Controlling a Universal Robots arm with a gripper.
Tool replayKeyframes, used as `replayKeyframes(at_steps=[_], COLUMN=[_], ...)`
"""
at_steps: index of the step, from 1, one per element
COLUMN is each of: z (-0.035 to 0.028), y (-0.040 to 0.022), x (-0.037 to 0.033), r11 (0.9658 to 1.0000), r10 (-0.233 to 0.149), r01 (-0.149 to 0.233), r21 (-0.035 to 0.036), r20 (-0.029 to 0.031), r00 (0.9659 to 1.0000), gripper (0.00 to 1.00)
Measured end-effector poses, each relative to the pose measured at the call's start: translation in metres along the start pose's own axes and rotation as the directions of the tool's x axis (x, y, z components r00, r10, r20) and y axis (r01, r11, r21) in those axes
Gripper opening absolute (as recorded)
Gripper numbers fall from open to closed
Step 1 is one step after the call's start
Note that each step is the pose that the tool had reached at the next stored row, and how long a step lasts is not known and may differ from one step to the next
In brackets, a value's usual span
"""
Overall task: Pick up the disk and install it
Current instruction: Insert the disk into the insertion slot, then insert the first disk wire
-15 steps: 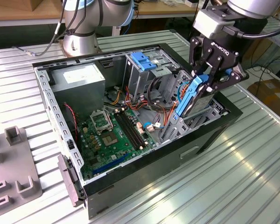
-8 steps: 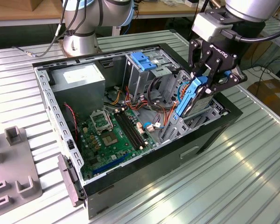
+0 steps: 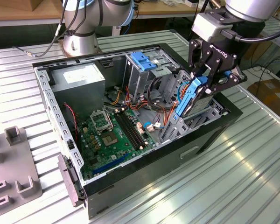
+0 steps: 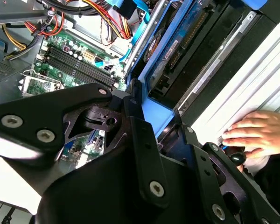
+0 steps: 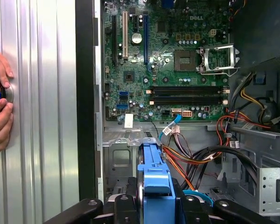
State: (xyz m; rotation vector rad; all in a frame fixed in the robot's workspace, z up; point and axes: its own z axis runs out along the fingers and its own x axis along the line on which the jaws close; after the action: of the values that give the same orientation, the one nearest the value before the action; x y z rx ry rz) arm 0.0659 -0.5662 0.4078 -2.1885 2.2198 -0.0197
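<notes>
At the exterior view's upper right the gripper (image 3: 203, 84) is clamped on the disk (image 3: 184, 103), tilted over the case (image 3: 210, 136); the orange cables (image 3: 166, 115) beneath might snag it

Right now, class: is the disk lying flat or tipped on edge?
Tipped. In the exterior view the disk stands steeply on edge, clamped in the hand, lower end inside the computer case.

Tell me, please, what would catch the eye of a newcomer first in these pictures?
The black gripper, its jaws closed on the blue-framed disk, holds it tilted at the side of the open computer case on the exterior view's right. Inside lies the green motherboard, and a person's hand rests on the table beside the case.
</notes>
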Motion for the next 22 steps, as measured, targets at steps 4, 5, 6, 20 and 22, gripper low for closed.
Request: replayKeyframes(at_steps=[4, 5, 6, 20, 22], z=[0.0001, 0.0001, 0.0001, 0.0204, 0.0204], y=[0.0000, 0.0000, 0.0000, -0.0088, -0.0088], x=[0.0000, 0.0000, 0.0000, 0.0006, 0.0006], r11=[1.0000, 1.0000, 1.0000, 1.0000, 1.0000], r10=[0.000, 0.000, 0.000, 0.000, 0.000], r01=[0.000, 0.000, 0.000, 0.000, 0.000], r21=[0.0000, 0.0000, 0.0000, 0.0004, 0.0004], r20=[0.0000, 0.0001, 0.0000, 0.0001, 0.0001], r00=[1.0000, 1.0000, 1.0000, 1.0000, 1.0000], gripper=[0.44, 0.44, 0.51, 0.10, 0.10])
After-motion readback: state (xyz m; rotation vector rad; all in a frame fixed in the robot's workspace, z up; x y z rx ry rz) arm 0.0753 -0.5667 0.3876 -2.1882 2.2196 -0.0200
